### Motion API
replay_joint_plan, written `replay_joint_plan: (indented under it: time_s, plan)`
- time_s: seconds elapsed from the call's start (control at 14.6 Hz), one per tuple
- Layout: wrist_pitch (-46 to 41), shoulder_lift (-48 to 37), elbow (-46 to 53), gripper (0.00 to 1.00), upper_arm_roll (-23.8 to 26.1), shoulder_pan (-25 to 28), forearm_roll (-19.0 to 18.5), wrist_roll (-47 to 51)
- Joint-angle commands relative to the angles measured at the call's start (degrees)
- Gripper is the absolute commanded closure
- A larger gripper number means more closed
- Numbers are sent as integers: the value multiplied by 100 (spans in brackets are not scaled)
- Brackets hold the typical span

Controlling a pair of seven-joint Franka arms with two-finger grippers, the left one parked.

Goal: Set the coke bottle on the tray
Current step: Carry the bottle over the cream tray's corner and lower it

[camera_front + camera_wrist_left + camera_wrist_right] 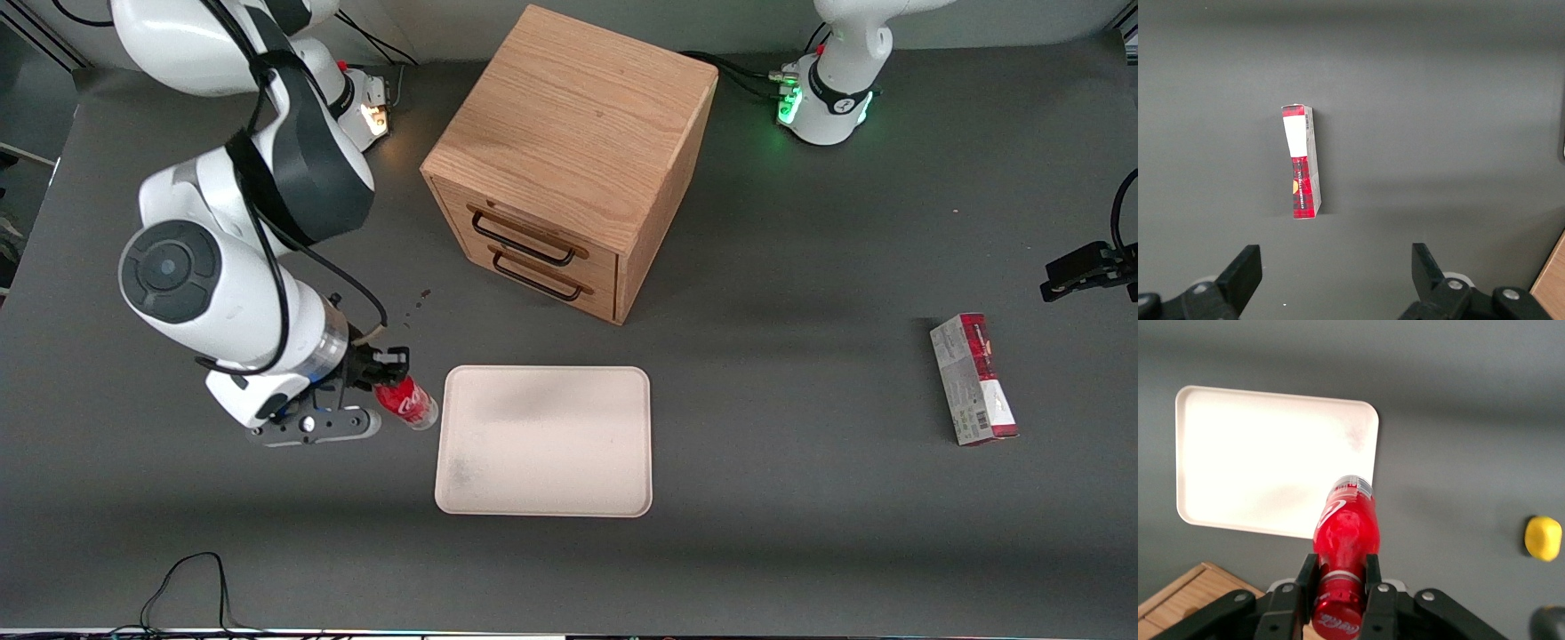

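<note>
The coke bottle is a small red bottle with a white script logo. My right gripper is shut on its neck and holds it tilted above the table, just beside the tray's edge at the working arm's end. In the right wrist view the bottle hangs between the fingers of the gripper, red cap toward the camera, clear base pointing at the tray. The tray is cream, flat and bare, in front of the cabinet.
A wooden drawer cabinet with two drawers stands farther from the front camera than the tray. A red-and-grey carton lies toward the parked arm's end, also in the left wrist view. A yellow object lies on the table.
</note>
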Motion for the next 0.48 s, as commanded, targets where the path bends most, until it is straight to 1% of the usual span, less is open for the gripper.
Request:
replay_joint_plan:
  time_s: [0.0,0.14,0.27,0.41]
  plan:
    - [-32,152,378,100,90,14,45,12]
    - [90,301,378,100,98,75,10,-23]
    - [301,450,378,100,107,146,-322,-653]
    - [460,573,378,100,116,146,-333,-735]
